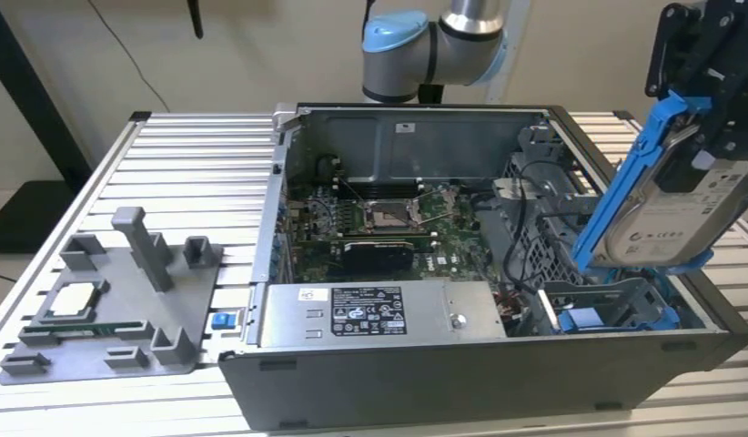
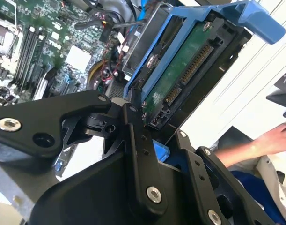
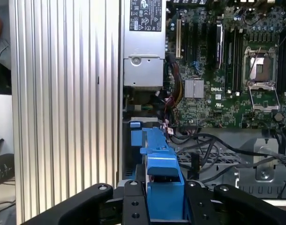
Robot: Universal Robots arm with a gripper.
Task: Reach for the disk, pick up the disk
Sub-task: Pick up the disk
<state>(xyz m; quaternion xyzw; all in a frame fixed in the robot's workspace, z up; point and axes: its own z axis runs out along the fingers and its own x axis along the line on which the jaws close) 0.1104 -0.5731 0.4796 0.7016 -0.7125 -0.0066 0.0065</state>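
Blue plastic frames the disk (image 1: 678,196), which hangs tilted in the air above the open computer case (image 1: 471,382), over the case's end at the exterior view's right. The black gripper (image 1: 702,55) holds it from above by the carrier's upper end, its fingers (image 3: 133,206) closed against both sides of the blue frame (the white label faces the exterior camera). In the second wrist view the disk (image 2: 180,70) shows its green circuit board and connector, with the black finger links clamped at its lower corner. Below the lifted disk, inside the case, sits an empty blue bracket (image 1: 617,314) in the drive bay. Nearer the case's front wall lies the grey power supply (image 1: 374,314) with its white label. Deeper inside, the green motherboard (image 1: 387,218) carries an open processor socket (image 1: 387,216). Beside the case, toward the exterior view's left, a grey fixture tray (image 1: 119,300) rests on the ribbed aluminium table (image 1: 192,155), holding a small square chip (image 1: 73,300). Behind the case stands the arm's blue-capped joint (image 1: 399,45).
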